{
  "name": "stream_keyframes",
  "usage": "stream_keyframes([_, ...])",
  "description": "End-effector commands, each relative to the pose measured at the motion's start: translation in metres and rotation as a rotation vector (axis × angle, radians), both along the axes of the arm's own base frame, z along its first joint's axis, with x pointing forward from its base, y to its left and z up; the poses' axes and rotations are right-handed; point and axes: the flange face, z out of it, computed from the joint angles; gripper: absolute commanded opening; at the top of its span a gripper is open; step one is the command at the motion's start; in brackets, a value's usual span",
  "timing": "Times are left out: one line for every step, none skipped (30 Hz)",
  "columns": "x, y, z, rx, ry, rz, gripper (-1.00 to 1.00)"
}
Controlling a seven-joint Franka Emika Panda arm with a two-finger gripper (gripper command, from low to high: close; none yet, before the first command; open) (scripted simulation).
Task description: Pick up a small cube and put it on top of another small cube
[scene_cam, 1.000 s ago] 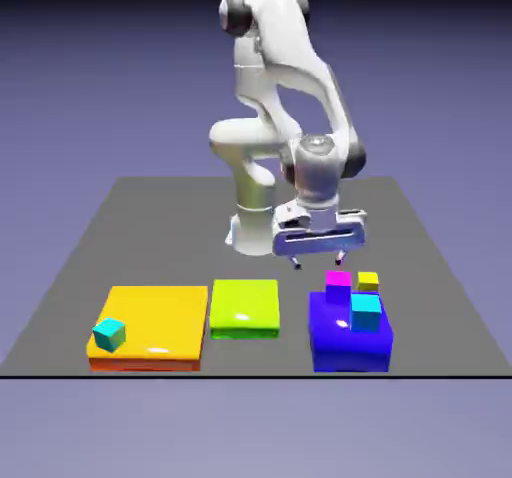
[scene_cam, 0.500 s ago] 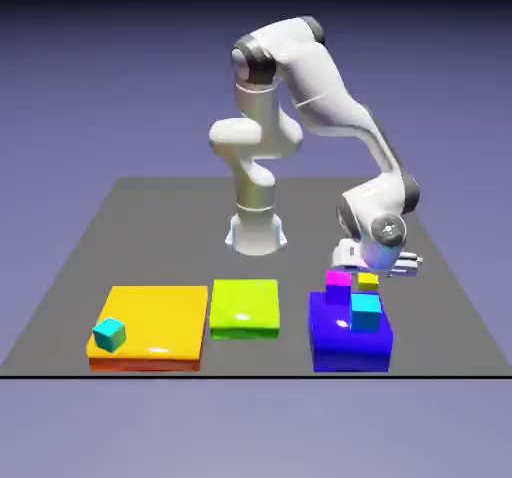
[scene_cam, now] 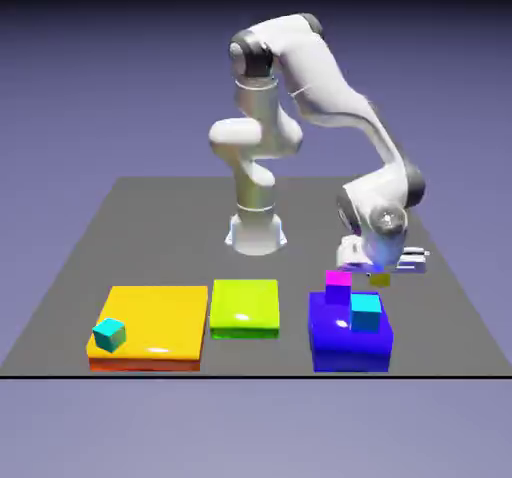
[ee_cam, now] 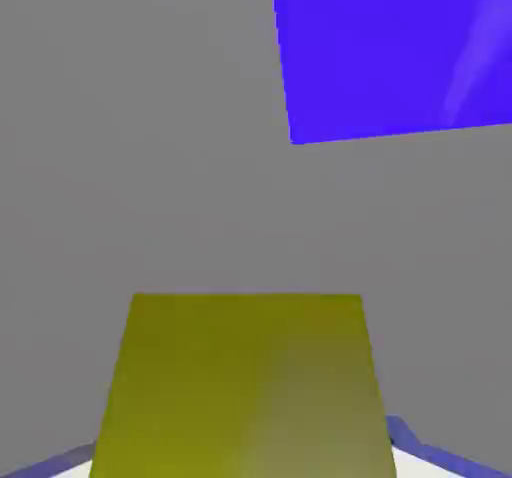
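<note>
Holding the yellow cube point(ee_cam: 245, 396) snugly between the fingers point(ee_cam: 399, 434). Can see the blue block point(scene_cam: 350, 344) close by, toward one o'clock in the hand view. By the exterior view, from the held cube, find the magenta cube point(scene_cam: 339, 286) near nine o'clock, on the blue block, with a cyan cube point(scene_cam: 365, 312) beside it toward half past four. Farther out, toward nine, pick out the green slab point(scene_cam: 245, 306), then the orange slab point(scene_cam: 155, 321), bearing another cyan cube point(scene_cam: 109, 334).
</note>
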Motion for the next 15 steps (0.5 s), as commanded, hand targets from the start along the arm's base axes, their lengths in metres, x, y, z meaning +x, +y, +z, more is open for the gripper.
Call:
stream_keyframes([0.017, -0.019, 0.021, 0.005, -0.004, -0.064, -1.0])
stream_keyframes([0.032, -0.04, 0.042, 0.013, -0.009, -0.128, -1.0])
stream_keyframes([0.045, -0.06, 0.064, 0.024, -0.014, -0.19, -1.0])
stream_keyframes([0.055, -0.081, 0.087, 0.035, -0.019, -0.25, -1.0])
stream_keyframes([0.053, -0.093, 0.084, 0.013, 0.016, -0.297, -1.0])
stream_keyframes([0.048, -0.103, 0.076, -0.017, 0.06, -0.341, -1.0])
stream_keyframes([0.042, -0.11, 0.068, -0.046, 0.1, -0.376, -1.0])
stream_keyframes([0.042, -0.11, 0.068, -0.046, 0.1, -0.376, -1.0])
stream_keyframes([0.037, -0.104, 0.052, -0.044, 0.101, -0.376, -1.0])
stream_keyframes([0.031, -0.099, 0.037, -0.044, 0.101, -0.376, -1.0])
stream_keyframes([0.025, -0.093, 0.022, -0.045, 0.101, -0.376, -1.0])
stream_keyframes([0.018, -0.089, 0.009, -0.046, 0.1, -0.376, -1.0])
stream_keyframes([0.018, -0.089, 0.009, -0.046, 0.1, -0.376, 1.0])
stream_keyframes([0.018, -0.089, 0.009, -0.046, 0.1, -0.376, 1.0])
stream_keyframes([0.025, -0.094, 0.024, -0.044, 0.101, -0.376, 1.0])
